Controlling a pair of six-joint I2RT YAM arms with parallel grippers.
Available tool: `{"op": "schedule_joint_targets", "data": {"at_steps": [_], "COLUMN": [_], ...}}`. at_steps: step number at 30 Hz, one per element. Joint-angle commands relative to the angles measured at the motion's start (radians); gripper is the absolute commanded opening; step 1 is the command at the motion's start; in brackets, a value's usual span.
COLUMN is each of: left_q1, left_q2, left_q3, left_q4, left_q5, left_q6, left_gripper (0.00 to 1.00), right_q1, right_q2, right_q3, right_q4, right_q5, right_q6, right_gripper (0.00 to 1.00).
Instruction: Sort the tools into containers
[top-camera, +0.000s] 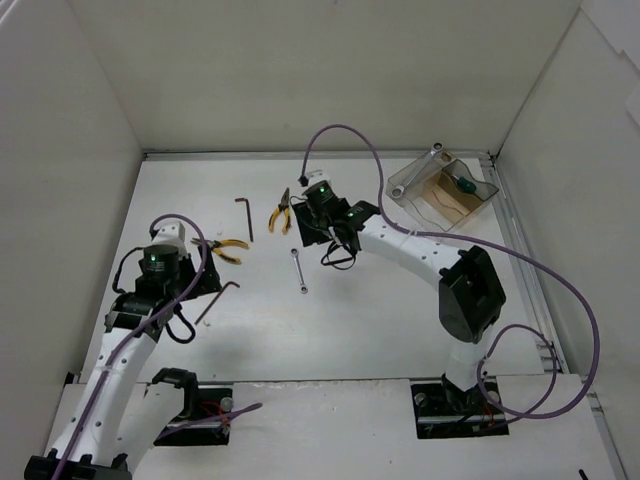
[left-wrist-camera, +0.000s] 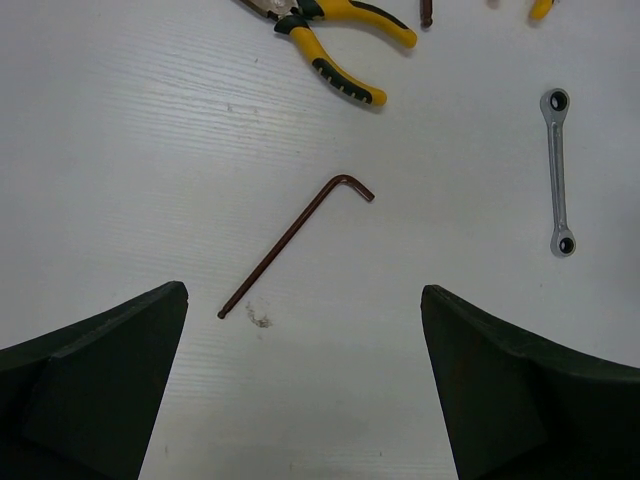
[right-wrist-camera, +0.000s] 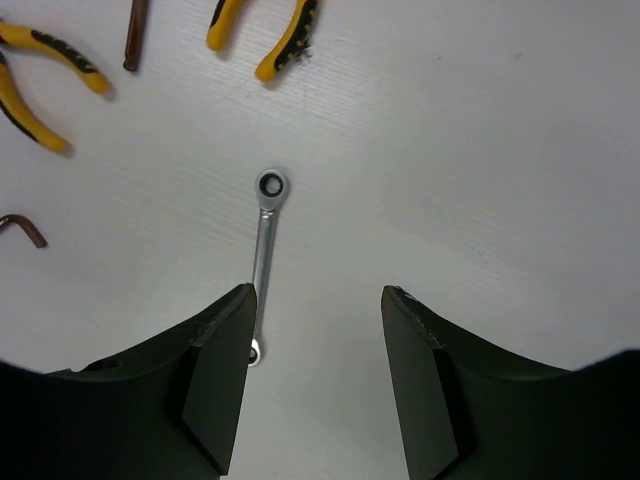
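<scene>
Left gripper (left-wrist-camera: 303, 295): jaws spread wide, nothing between the fingers (left-wrist-camera: 90, 390). A brown L-shaped hex key (left-wrist-camera: 290, 240) lies flat on the white table (left-wrist-camera: 150, 150) in the gap ahead of the tips. Its long end points toward the left finger and its bent end points away. It is clear of both fingers.

Right gripper (right-wrist-camera: 318, 292): jaws likewise parted and empty. A silver wrench (right-wrist-camera: 264, 260) lies flat on the table, running lengthwise toward the camera. Its near ring sits right at the inner edge of one finger; contact there cannot be told.

Farther out, yellow-handled pliers (top-camera: 230, 247) lie just beyond the left gripper, between it and the wrench. A second hex key (top-camera: 246, 218) and second pliers (top-camera: 281, 212) lie side by side nearer the back wall, apart from each other.

At the far right corner sits the smoky clear box (top-camera: 410, 190), well apart from the loose tools. A green-handled screwdriver (top-camera: 465, 185) lies inside it. A second wrench (top-camera: 436, 152) shows at the far rim, seemingly propped on it, but too small to be sure.

A purple cable (top-camera: 350, 135) loops above the right arm.
</scene>
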Motion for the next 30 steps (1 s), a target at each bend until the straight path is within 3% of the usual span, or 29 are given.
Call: {"op": "schedule_joint_targets", "data": {"at_steps": [1, 11, 30], "left_q1": [0.004, 0.004, 0.004], "left_q2": [-0.03, -0.055, -0.072], "left_q3": [0.036, 0.042, 0.036], "left_q4": [0.0, -0.005, 0.003], "left_q5": [-0.037, -0.071, -0.053], "left_q6": [-0.012, -0.012, -0.006], "left_gripper": [1.0, 1.0, 1.0], "right_q1": [0.058, 0.117, 0.117], "right_q2": [0.054, 0.224, 0.427], "right_q3": [0.078, 0.199, 0.325], "right_q4": [-0.035, -0.112, -0.151], "right_q5": [0.018, 0.023, 0.074], "right_q6": [0.04, 0.118, 0.187], "right_gripper": [0.5, 0.42, 0.4]}}
